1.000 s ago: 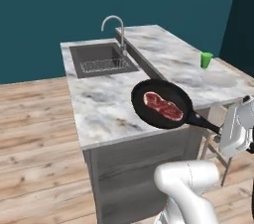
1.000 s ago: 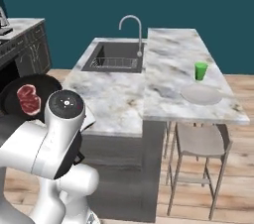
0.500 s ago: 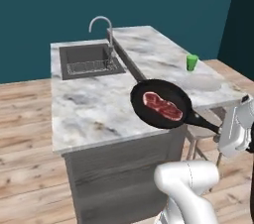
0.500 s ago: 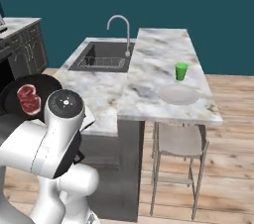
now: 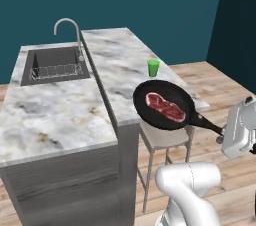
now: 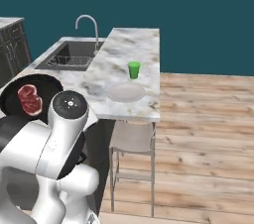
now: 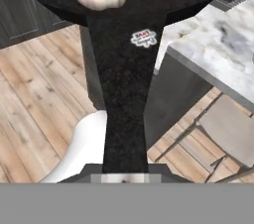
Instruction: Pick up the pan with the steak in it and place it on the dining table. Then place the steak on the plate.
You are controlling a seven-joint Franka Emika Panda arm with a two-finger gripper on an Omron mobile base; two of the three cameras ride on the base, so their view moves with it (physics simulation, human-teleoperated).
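- Left base view: the pan [image 5: 164, 104] hangs in the air, level, beside the near edge of the dining table [image 5: 120, 65], above a stool [image 5: 162, 137]. The steak [image 5: 165, 107] lies flat near the pan's middle.
- The gripper [image 5: 223, 132] sits at the far end of the pan's long handle, and the pan seems to hang from that grip alone. In the hand view the handle [image 7: 124, 94] runs straight down to the bottom edge, where the fingertips are hidden, so the jaw gap cannot be read; I judge them closed on the handle.
- The plate [image 6: 125, 91] rests on the table near its corner, with a green cup [image 6: 134, 69] just behind it.
- Risk: held only by the handle tip, the pan could sag or twist, and the steak could slide out.
- Risk: swinging toward the table, the pan could knock the cup or land on the plate, since both stand close to the free corner.
- Risk: coming in too low, the pan's rim could strike the table edge.
- Count: one pan, one steak, one plate, one cup, one stool, one sink [image 5: 55, 65] with one faucet [image 5: 70, 32].
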